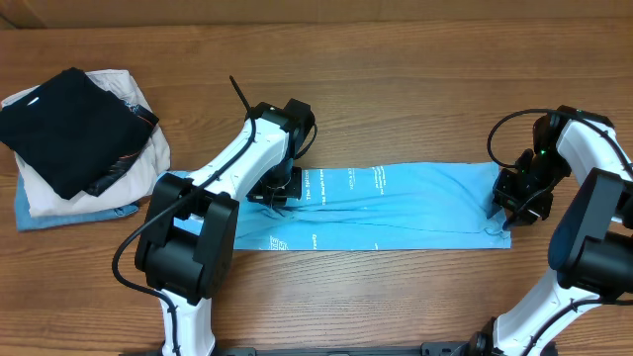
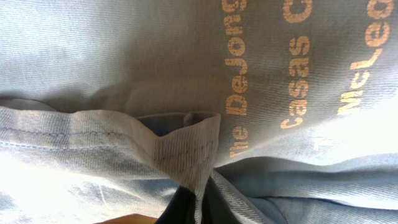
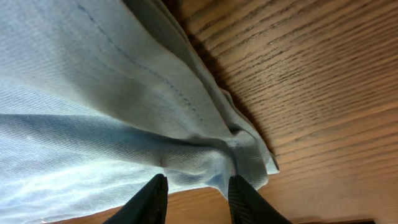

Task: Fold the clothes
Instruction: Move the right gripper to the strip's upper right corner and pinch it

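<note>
The light sky-blue T-shirt [image 1: 396, 203] lies on the table folded into a long narrow strip, with white lettering near its left half. My left gripper [image 1: 275, 193] is at the strip's left part. In the left wrist view its dark fingers [image 2: 196, 205] are shut on a raised hem fold of the T-shirt [image 2: 124, 62], next to orange lettering. My right gripper [image 1: 509, 210] is at the strip's right end. In the right wrist view its fingers [image 3: 198, 186] are open, straddling the edge of the T-shirt [image 3: 93, 93] near its corner.
A pile of folded garments sits at the far left: a black one [image 1: 64, 124] on top of a cream one [image 1: 129, 148], with a blue cloth [image 1: 59, 216] underneath. The wooden table [image 1: 396, 99] surrounds the shirt.
</note>
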